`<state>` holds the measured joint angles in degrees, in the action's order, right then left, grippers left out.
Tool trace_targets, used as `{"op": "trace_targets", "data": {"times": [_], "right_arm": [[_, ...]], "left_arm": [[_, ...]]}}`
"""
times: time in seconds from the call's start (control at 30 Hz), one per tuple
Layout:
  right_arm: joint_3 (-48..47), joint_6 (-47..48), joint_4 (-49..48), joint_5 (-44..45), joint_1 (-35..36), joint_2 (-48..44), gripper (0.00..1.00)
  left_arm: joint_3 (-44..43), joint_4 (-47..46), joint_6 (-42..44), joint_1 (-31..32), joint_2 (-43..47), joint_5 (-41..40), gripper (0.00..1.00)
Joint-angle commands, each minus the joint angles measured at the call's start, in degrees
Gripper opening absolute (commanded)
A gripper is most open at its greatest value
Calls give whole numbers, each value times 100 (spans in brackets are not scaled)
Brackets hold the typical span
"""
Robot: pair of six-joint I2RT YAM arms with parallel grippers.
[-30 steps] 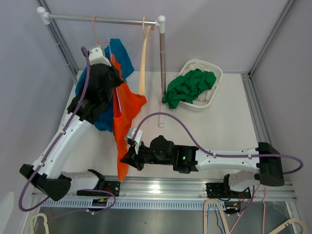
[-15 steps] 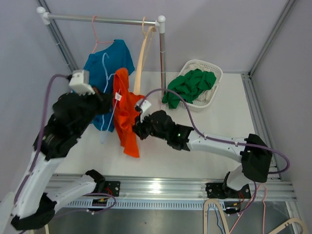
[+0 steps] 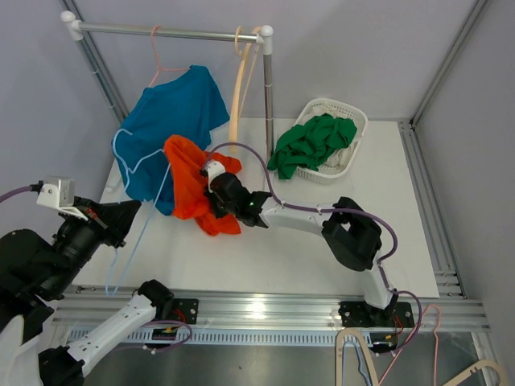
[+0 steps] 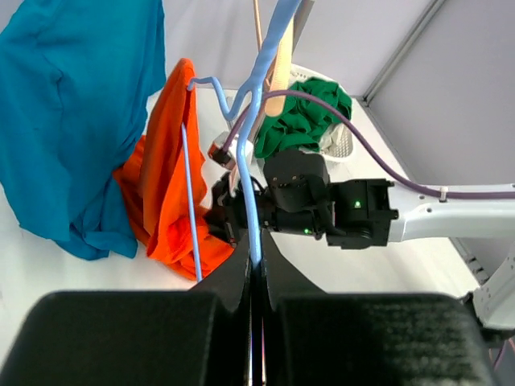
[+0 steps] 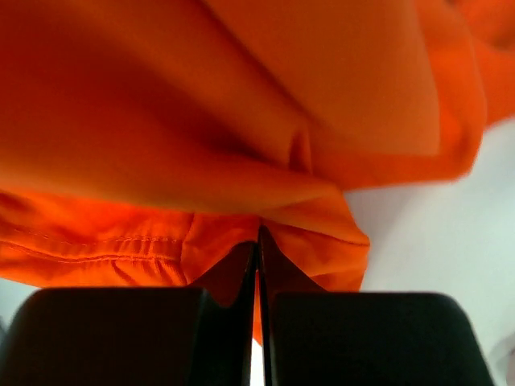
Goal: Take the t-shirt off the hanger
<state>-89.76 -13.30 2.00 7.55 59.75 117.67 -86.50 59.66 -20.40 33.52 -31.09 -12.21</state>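
The orange t-shirt [image 3: 187,186] hangs from the end of the light-blue hanger, left of centre. My right gripper [image 3: 216,198] is shut on its lower fold, and orange cloth [image 5: 241,121] fills the right wrist view above the closed jaws [image 5: 257,240]. My left gripper [image 3: 127,217] is drawn back to the near left and shut on the thin light-blue hanger [image 3: 138,229]. In the left wrist view the hanger [image 4: 254,153] rises from the closed jaws [image 4: 256,262]. Its shoulder end sits in the top of the orange shirt [image 4: 161,189].
A blue t-shirt [image 3: 170,117] hangs on a pink hanger from the rack bar [image 3: 169,32], with a bare wooden hanger [image 3: 236,88] beside it. The rack's upright post [image 3: 268,121] stands mid-table. A white basket [image 3: 348,121] with green clothes sits at the back right.
My left arm has pulled back toward the near left with the light-blue hanger. The orange t-shirt still hangs from the end of the hanger, and my right gripper has moved back and down.
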Motion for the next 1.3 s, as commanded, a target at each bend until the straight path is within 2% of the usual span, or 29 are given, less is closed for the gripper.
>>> {"op": "trace_targets", "data": {"times": [0.0,0.1,0.13,0.2,0.37,0.53,0.63,0.67,0.73,0.77,0.83,0.87,1.13,1.27], "right_arm": [[288,-286,143,526,-24,-304,0],[730,-366,300,729,-59,-726,0],[1019,-323,284,782,-68,-815,0],[1266,-217,135,765,-68,-999,0],[1172,-208,55,713,-24,-904,0],[548,-287,169,932,-16,-456,0],[853,-524,-294,1099,28,-647,0],[1089,-533,-601,1108,54,-936,8],[1880,-446,-1507,1047,160,-1253,36],[2083,-384,-1971,1003,195,-1499,72],[2357,-174,-2238,819,265,-1624,97],[2366,-112,-2335,766,283,-1659,100],[2331,126,-3187,63,345,-1703,100],[1850,275,-3294,53,345,-1449,100]], "left_arm": [[-628,-60,501,23,-300,393,1],[-1359,352,555,23,-695,623,1],[-1735,797,529,32,-1001,675,1],[-2011,1047,467,23,-1170,763,1],[-1108,601,414,23,-838,764,1],[-878,608,423,23,-767,650,1],[-728,556,388,32,-618,693,1],[-711,538,379,32,-583,685,1],[-631,547,379,23,-521,711,1],[-631,564,379,23,-529,702,1],[-658,617,379,32,-547,693,1],[-658,626,379,32,-538,702,1],[-693,608,309,32,-547,843,1],[-623,617,230,23,-521,948,1]]}}
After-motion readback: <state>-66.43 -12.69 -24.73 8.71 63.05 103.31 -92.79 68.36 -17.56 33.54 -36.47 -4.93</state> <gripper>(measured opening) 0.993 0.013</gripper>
